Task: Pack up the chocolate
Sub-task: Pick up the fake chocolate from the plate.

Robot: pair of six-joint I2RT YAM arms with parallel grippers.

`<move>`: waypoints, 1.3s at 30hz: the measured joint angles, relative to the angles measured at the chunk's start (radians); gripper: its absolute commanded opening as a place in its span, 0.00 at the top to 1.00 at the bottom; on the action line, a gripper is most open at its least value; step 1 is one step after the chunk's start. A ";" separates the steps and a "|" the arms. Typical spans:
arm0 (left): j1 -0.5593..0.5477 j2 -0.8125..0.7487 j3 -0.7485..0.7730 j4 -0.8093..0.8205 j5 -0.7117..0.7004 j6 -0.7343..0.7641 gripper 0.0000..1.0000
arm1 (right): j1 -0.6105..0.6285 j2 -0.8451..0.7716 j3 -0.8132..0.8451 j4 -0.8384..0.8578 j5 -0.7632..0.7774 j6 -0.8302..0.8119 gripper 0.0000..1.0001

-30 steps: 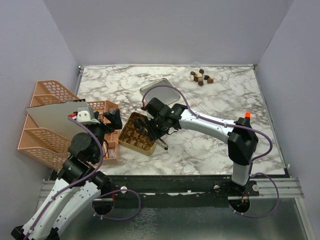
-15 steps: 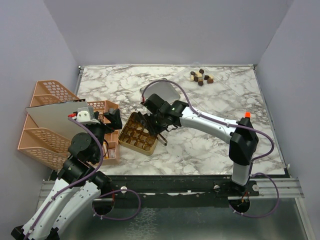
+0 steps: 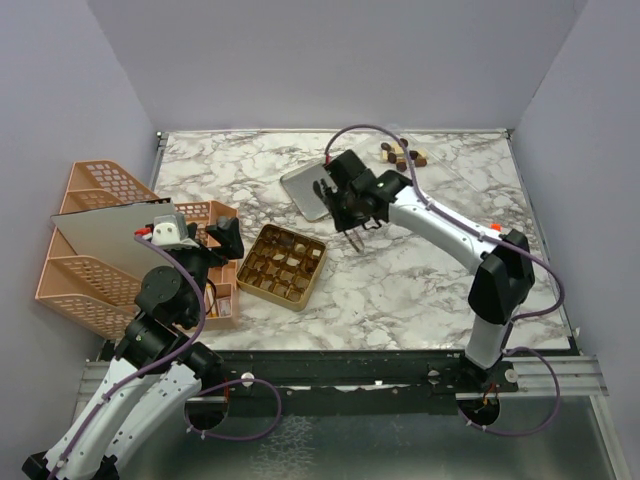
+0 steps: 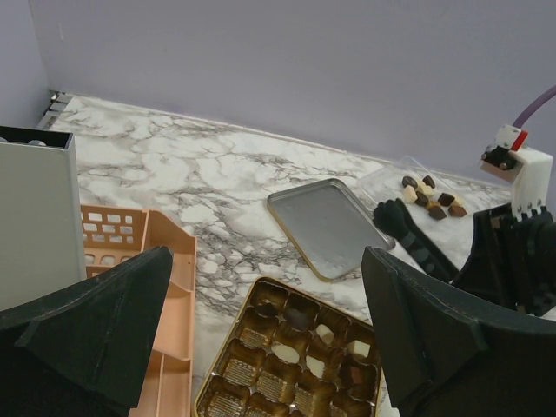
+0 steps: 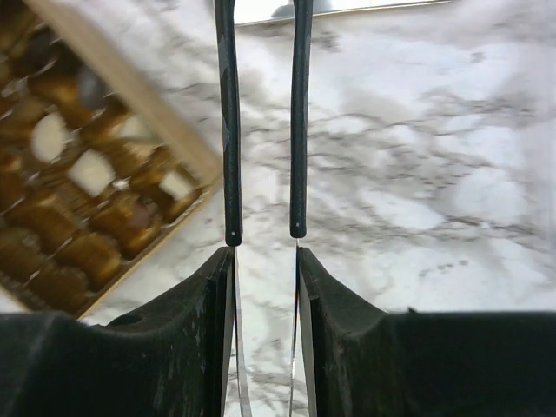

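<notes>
A loose heap of chocolate (image 3: pixel 402 154) (image 4: pixel 430 198) lies at the back right of the marble table. More chocolate pieces (image 4: pixel 326 334), dark and cream, fill some compartments of the golden-brown tray (image 3: pixel 314 268) (image 4: pixel 228 352) (image 5: pixel 130 82). My right gripper (image 3: pixel 343 224) (image 5: pixel 261 52) (image 4: pixel 408 230) hovers over bare marble between the tray and the lid. Its thin fingers stand a little apart with nothing between them. My left gripper (image 3: pixel 225 240) (image 4: pixel 268 261) hangs wide open and holds nothing, left of the tray and above the organiser's edge.
The lid (image 3: pixel 310 185) (image 4: pixel 326 226) lies silver side up behind the tray. An orange desk organiser (image 3: pixel 90 250) (image 4: pixel 165 261) with a grey panel stands at the left edge. Purple walls close in the table.
My right gripper has lifted off the tray and swung back and to the right, toward the lid, with its fingers still apart. The left arm has not moved.
</notes>
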 measured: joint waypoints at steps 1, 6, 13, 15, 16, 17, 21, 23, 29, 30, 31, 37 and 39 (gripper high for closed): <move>0.000 0.000 0.000 0.000 0.000 0.000 0.01 | -0.031 -0.003 0.000 0.000 0.006 -0.007 0.65; 0.000 0.000 0.000 0.000 0.000 0.000 0.01 | -0.179 -0.002 0.002 0.000 0.038 -0.037 0.65; 0.000 0.000 0.000 0.000 0.000 0.000 0.01 | -0.358 0.086 0.083 0.001 0.049 -0.051 0.63; 0.000 0.000 0.000 0.000 0.000 0.000 0.01 | -0.397 0.127 0.121 0.000 0.046 -0.051 0.62; 0.000 0.000 0.000 0.000 0.000 0.000 0.01 | -0.415 0.150 0.142 -0.001 0.045 -0.052 0.62; 0.000 0.000 0.000 0.000 0.000 0.000 0.01 | -0.432 0.173 0.163 -0.002 0.045 -0.055 0.62; 0.000 0.000 0.000 0.000 0.001 0.000 0.01 | -0.489 0.253 0.233 -0.012 0.044 -0.060 0.61; 0.000 0.000 0.000 0.000 0.001 0.000 0.01 | -0.509 0.275 0.241 -0.017 0.043 -0.060 0.61; 0.000 -0.005 0.000 0.000 0.001 0.000 0.01 | -0.545 0.334 0.286 -0.049 0.036 -0.066 0.59; 0.000 -0.006 0.000 0.000 0.000 0.000 0.01 | -0.545 0.343 0.298 -0.052 0.034 -0.068 0.58; 0.000 -0.007 0.000 0.000 0.001 0.000 0.01 | -0.545 0.350 0.306 -0.055 0.032 -0.069 0.58; 0.000 -0.014 -0.001 0.000 0.000 0.000 0.01 | -0.546 0.396 0.355 -0.063 0.019 -0.073 0.57; 0.000 -0.014 -0.001 0.000 0.000 0.000 0.01 | -0.547 0.405 0.358 -0.068 0.017 -0.075 0.57</move>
